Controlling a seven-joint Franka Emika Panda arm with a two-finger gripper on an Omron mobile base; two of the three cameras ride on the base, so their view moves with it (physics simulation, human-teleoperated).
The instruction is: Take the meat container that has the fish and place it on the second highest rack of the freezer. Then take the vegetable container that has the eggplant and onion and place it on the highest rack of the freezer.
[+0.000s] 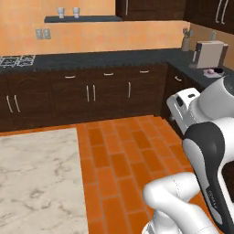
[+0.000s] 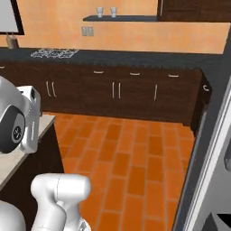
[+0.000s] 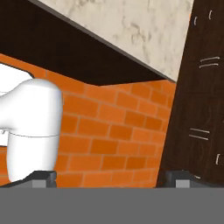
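Observation:
My gripper (image 3: 111, 178) is open in the hand view, its two dark fingertips (image 3: 43, 178) set wide apart with nothing between them. It looks over orange floor tiles toward the marble-topped island (image 3: 144, 26) and dark cabinet doors (image 3: 201, 109). The arm (image 1: 205, 151) is folded up close to the base. The meat container with the fish is out of view, and the vegetable container with the eggplant and onion is on the right counter. At the right edge of the right base view stands a pale grey door panel (image 2: 212, 171). I cannot tell whether it belongs to the freezer, and its racks are hidden.
The island's marble top (image 1: 36, 178) lies to the left of the arm. Dark cabinets under a black counter (image 1: 105, 57) run along the far wall, with a stove (image 1: 16, 60) at its left. A boxy appliance (image 1: 209, 54) stands on the right counter. Orange tiled floor (image 1: 123, 151) lies between.

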